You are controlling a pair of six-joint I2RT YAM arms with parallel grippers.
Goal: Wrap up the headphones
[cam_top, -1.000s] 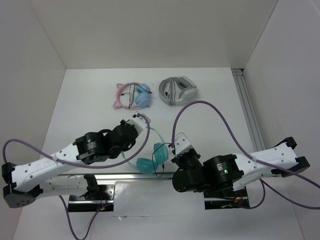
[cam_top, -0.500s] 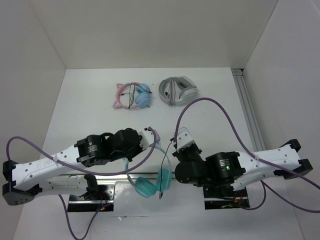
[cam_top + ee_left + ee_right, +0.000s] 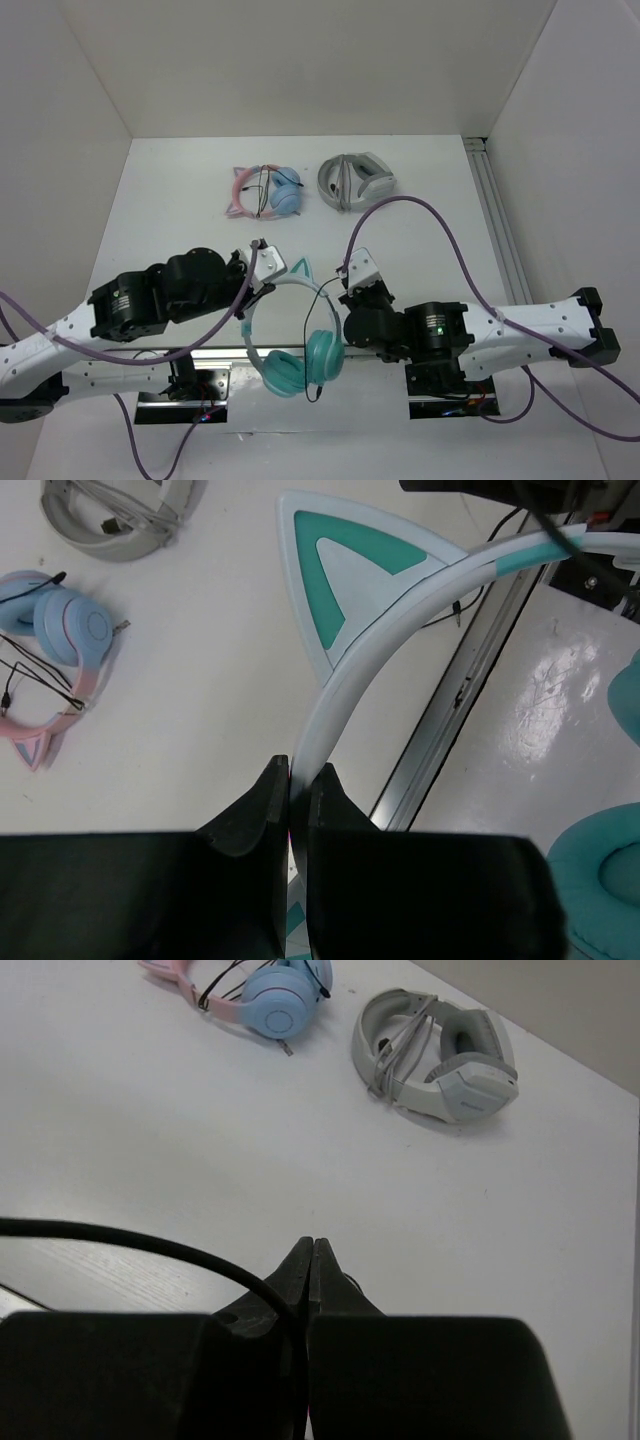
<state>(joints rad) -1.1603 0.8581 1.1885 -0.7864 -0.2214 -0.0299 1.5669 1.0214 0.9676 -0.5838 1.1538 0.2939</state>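
The teal headphones (image 3: 300,362) hang in the air over the table's front edge, ear cups down, pale headband (image 3: 290,286) arched on top with a cat ear (image 3: 303,268). My left gripper (image 3: 257,276) is shut on the left part of the headband; in the left wrist view the fingers (image 3: 298,770) clamp the band (image 3: 400,600) below the cat ear (image 3: 340,560). My right gripper (image 3: 343,290) is shut on the thin black cable (image 3: 322,325), which hangs down past the right cup. In the right wrist view the cable (image 3: 130,1240) runs into the closed jaws (image 3: 312,1245).
Pink-and-blue cat-ear headphones (image 3: 265,190) and grey-and-white headphones (image 3: 355,180) lie at the back of the table. An aluminium rail (image 3: 220,352) runs along the front edge, another (image 3: 495,215) along the right side. White walls enclose the table.
My left gripper has raised the headphones and turned them a little; the headband is still on top and the cups still hang down. My right gripper stayed close beside them, holding the cable.
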